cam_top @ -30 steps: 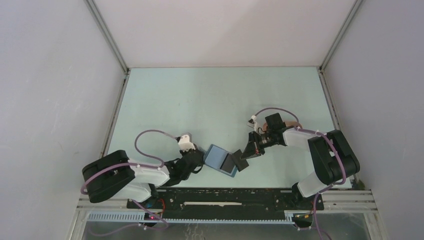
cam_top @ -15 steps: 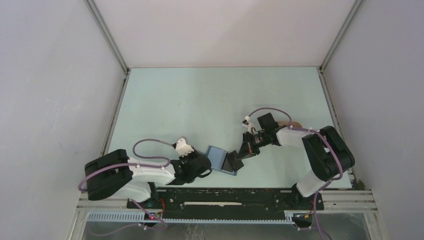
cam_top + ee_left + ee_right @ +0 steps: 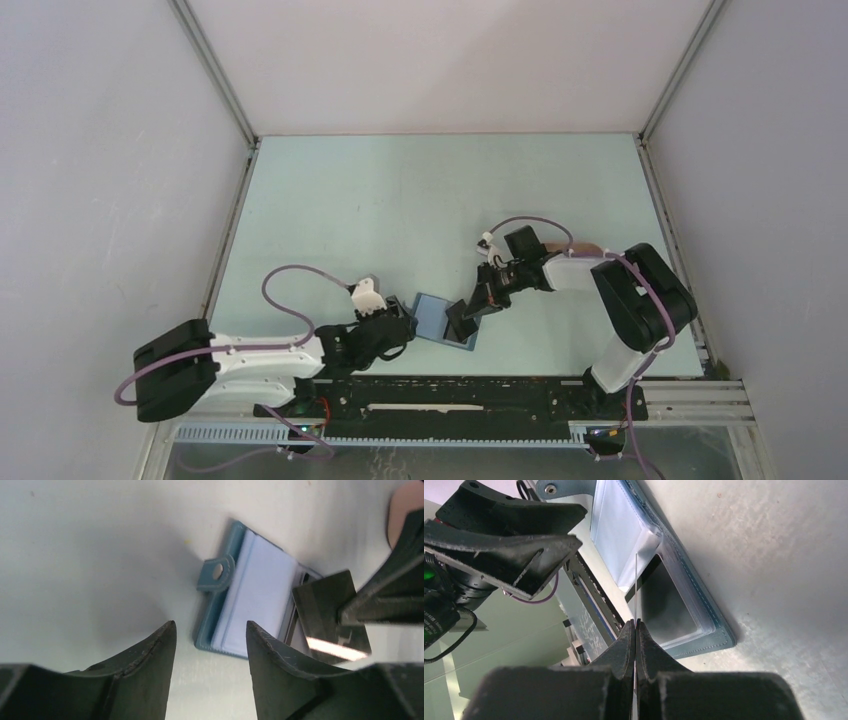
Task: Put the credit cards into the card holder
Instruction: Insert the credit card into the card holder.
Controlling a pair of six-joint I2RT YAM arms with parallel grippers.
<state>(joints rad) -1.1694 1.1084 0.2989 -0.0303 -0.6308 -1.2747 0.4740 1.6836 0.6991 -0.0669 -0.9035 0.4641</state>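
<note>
Table (image 3: 400,200), pale green, with both arms reaching in from the near edge. The left gripper (image 3: 210,627) has its jaws apart and nothing between them. It sits low, just short of the holder's near edge, not touching as far as I can tell. The right gripper (image 3: 634,626) is clamped on a dark card (image 3: 325,610), pinched by one edge. From its own wrist cam the card shows edge-on as a thin line.

The holder (image 3: 260,595) lies open and flat near the front of the table between the two grippers, with the snap tab sticking out on the left-arm side. The card hangs tilted over the half nearer the right arm, its lower edge at or just above the sleeve mouth.

Step in hand looks like feeding this card into a sleeve. To do it well:
- Keep the card's leading edge lined up with the slot.
- Lower it at a shallow slant and slide it in rather than stab.
- The holder is light and may skid, so the left gripper likely needs to pin the far flap first.
- Let go only once the card is well seated.

Containers:
- Tray (image 3: 407,497): peach, only a corner shows behind the right arm, contents hidden.
- Holder: the left half's sleeve looks bare pale blue. The right half shows a dark rectangle under clear plastic, maybe a card already in, can't tell.
</note>
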